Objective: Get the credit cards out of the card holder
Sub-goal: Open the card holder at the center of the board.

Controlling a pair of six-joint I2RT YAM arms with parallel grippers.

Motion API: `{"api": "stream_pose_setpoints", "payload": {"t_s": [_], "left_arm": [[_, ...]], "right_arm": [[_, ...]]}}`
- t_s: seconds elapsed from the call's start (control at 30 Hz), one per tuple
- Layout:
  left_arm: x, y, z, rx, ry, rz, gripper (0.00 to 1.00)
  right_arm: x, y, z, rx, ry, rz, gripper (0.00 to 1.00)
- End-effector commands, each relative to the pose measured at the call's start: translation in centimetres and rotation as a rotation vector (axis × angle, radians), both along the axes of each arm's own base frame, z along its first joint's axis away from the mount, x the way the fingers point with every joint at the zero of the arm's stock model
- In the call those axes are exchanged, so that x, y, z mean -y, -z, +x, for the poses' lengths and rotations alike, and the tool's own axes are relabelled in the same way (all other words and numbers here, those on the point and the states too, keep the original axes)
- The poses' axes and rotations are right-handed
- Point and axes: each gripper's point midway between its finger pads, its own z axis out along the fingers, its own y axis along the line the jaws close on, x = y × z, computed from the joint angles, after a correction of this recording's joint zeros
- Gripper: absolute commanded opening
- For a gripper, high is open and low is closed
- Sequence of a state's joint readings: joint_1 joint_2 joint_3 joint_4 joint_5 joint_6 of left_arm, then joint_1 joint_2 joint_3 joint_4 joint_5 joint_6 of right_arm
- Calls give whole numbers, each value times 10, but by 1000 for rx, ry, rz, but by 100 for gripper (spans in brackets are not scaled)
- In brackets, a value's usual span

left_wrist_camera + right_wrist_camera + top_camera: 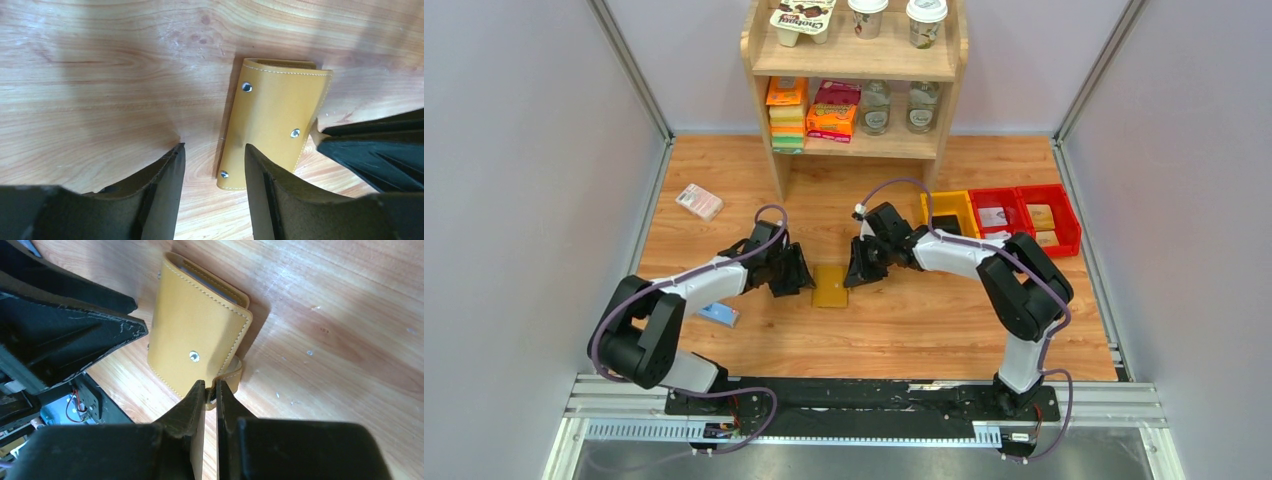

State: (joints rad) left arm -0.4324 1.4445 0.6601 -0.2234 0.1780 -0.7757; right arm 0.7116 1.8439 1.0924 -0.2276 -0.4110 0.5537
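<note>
Tan leather folding card holder [830, 285] lies closed mid-frame; my right gripper [211, 387] pinches its edge strap [231, 376], my left gripper [214, 148] gapes at its other edge. That thin pinch may slip free.

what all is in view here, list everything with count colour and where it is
card holder: one, tan, folded, mid table between the grippers
packet: one, pink and white, far left of table
bar: one, blue, near left, partly under the left arm
bins: three, one yellow, two red, in a row right of the shelf
shelf: one, light wood, far middle
lidded cups: two, white, top shelf
multipack: one, white and brown, top shelf left
boxes: several, orange, green and red, lower shelf left
jars: two, clear, lower shelf right
left gripper: one, black, open, at the card holder's left edge
right gripper: one, black, closed on the card holder's strap
</note>
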Motion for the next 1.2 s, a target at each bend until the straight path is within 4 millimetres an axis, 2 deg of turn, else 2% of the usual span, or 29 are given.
{"api": "stream_pose_setpoints", "payload": {"t_s": [0.0,0.1,0.13,0.17,0.2,0.27,0.37,0.5,0.67,0.93,1.0,1.17], "left_arm": [[-21,-1,-1,46,-19,91,61],[-27,-32,9,158,-53,85,70],[-31,-36,8,169,-68,89,75],[-33,-51,11,216,-88,77,76],[-37,-53,9,217,-100,78,80],[-48,-77,9,294,-144,72,82],[-65,-91,5,342,-199,94,87],[-70,-100,-6,363,-196,86,87],[-58,-93,-14,321,-147,38,86],[-18,-94,-10,291,-5,-116,77],[-7,-96,-7,281,33,-156,74],[14,-87,-5,221,109,-190,69]], "right_arm": [[-7,-48,0,62,-17,97,0],[-10,-72,0,88,-27,134,0],[-13,-80,-2,92,-33,150,0],[-16,-88,-3,98,-42,168,0],[-20,-95,-5,100,-52,185,0],[-30,-105,-8,108,-79,210,0],[-51,-115,-13,95,-119,252,0],[-65,-107,-15,73,-126,240,0],[-42,-83,-8,90,-75,129,0],[5,-46,-14,76,-13,10,0],[14,-41,-16,80,3,-7,0],[38,-32,-12,94,59,-49,0]]}}
